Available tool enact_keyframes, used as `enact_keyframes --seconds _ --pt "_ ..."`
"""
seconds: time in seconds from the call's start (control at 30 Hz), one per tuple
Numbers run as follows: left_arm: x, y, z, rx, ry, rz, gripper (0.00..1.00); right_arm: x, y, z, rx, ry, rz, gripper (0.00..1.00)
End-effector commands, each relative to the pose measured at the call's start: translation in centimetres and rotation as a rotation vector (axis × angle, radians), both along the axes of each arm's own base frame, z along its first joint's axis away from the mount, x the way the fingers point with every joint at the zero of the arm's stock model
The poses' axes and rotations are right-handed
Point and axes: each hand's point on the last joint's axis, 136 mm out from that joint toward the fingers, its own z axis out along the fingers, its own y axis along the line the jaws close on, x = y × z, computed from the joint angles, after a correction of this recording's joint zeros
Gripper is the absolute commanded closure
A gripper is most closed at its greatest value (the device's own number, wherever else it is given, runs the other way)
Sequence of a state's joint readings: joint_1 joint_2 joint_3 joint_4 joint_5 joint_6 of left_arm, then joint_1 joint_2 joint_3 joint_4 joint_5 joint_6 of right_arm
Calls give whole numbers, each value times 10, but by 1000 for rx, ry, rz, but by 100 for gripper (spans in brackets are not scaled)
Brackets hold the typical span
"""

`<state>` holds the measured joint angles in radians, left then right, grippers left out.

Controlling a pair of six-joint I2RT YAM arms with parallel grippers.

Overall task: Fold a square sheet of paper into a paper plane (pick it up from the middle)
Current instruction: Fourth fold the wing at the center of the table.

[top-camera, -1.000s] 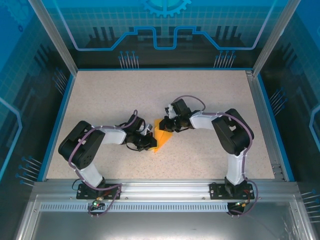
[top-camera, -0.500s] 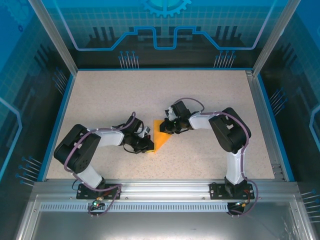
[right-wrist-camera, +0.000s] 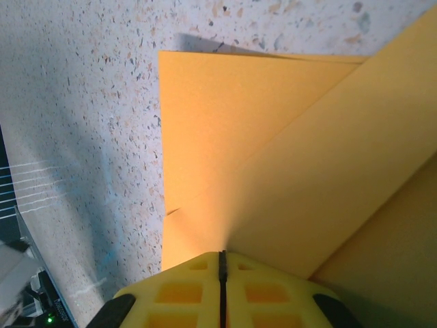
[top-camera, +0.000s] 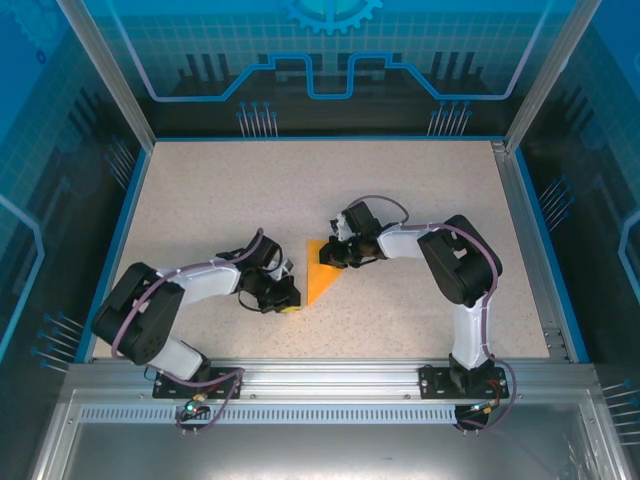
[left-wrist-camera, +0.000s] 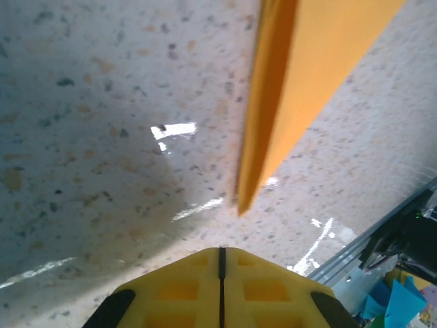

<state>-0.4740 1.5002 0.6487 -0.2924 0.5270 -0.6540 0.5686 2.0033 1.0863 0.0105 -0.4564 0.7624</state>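
We're in a robot lab cell. Aluminium frame [top-camera: 108, 75] and blue gear-print panels [top-camera: 330, 50] wall in the speckled table [top-camera: 400, 185] around the arms [top-camera: 205, 278].

Matt, smooth orange-yellow paper sheet [right-wrist-camera: 273, 171] on a speckled, faintly glossy tabletop [left-wrist-camera: 102, 137]; matt yellow plastic left-gripper fingers [left-wrist-camera: 177, 290].

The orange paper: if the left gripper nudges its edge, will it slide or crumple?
Probably floppy: the paper shows thin folded layers at its edge. Likely light, so the nearly shut left gripper could slide or buckle it. The right gripper, over the paper, may pin that end.
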Motion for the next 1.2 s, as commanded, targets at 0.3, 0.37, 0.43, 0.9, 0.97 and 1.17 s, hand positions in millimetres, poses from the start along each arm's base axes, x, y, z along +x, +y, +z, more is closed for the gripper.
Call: enact_keyframes --seconds 0.3,0.37,0.43,0.9,0.97,1.17 --pt "48 -47 26 -168 -8 54 78 -20 -37 -62 -188 116 -48 91" --pt "39 -47 14 -151 34 42 77 -21 -37 -62 -191 119 -48 91" --pt "28 -43 1 -121 81 26 77 -20 -38 -62 -192 117 -49 91" --pt "-38 1 -40 76 239 -26 81 -22 -41 -65 -209 127 -49 91" --pt "-44 6 -42 96 250 -29 83 -23 -41 -66 -212 129 -50 91" --pt "-38 10 -31 110 191 -10 84 -23 -41 -65 -211 131 -52 91"
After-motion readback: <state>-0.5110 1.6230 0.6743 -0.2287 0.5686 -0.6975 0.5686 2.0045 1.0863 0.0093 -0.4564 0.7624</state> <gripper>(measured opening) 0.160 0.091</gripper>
